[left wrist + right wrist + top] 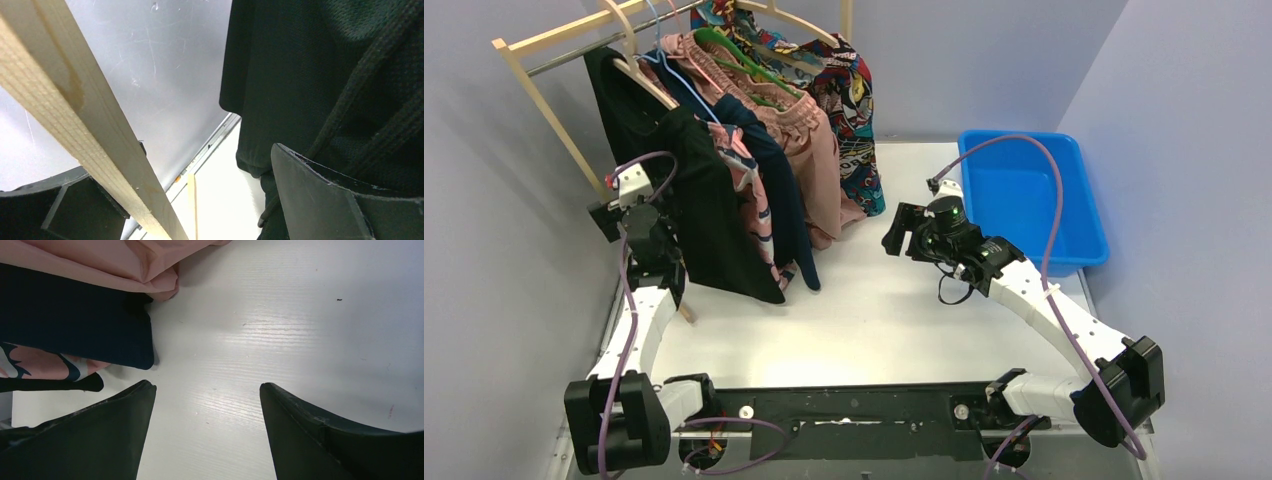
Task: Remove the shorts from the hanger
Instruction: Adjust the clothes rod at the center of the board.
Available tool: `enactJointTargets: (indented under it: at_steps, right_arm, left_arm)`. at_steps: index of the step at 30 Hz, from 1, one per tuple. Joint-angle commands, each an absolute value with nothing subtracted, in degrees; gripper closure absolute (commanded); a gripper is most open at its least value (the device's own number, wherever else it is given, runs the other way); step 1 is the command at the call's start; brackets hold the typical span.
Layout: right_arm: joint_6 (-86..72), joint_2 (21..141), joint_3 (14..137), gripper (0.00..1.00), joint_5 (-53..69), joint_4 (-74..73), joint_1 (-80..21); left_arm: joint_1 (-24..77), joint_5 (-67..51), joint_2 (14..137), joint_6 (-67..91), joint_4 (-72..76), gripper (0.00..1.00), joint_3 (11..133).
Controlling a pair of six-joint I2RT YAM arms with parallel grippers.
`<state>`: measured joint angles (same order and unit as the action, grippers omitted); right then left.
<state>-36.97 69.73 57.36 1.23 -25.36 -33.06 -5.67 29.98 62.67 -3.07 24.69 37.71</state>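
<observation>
While all five shorts [809, 150] hang on the rack [524, 68], you've removed none: left end effector [180, 160] spread beside the black pair [714, 225], right end effector [205, 384] spread over the table [300, 315].

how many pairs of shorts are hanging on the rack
5, left to right along the rack: black shorts, pink printed shorts, navy shorts, dusty pink shorts, comic-print shorts at the far right. More could be hidden between them.

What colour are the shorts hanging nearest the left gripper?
The shorts are black; the top view shows it best.
</observation>
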Motion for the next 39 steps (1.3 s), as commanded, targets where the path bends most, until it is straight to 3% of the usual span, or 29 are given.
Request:
enactJointTargets:
  at_steps: [1, 8, 21, 27, 32, 39]
  right_arm:
    - [-37.21, 67.78, 58.17, 0.22, -1.02, -24.07, -33.31]
    - [-37.18, 67.47, 58.46, 0.22, -1.45, -25.27, -33.4]
    - [-36.21, 68.66, 60.89, 0.21, -0.41, -24.68, -33.56]
    - [-31.34, 69.78, 65.7, 0.22, 8.49, -21.53, -34.07]
    - [-24.16, 70.84, 71.67, 0.26, 11.28, -19.09, -41.34]
    - [-13.4, 77.56, 83.02, 0.29, 9.93, -16.45, -55.0]
  left_arm:
    - [-1.73, 11.37, 65.83, -3.59, 28.67, 0.02, 45.29]
    - [-0.75, 14.13, 69.61, -3.63, 26.81, 0.02, 50.01]
    - [-1.24, 26.65, 56.23, 0.84, 24.03, 0.02, 36.14]
    - [-1.28, 28.4, 49.89, 4.06, 19.71, 0.02, 33.87]
    - [-1.32, 35.25, 43.46, 9.63, 12.51, 0.02, 33.86]
    - [-1.22, 35.46, 34.82, 15.15, 4.09, 0.03, 33.66]
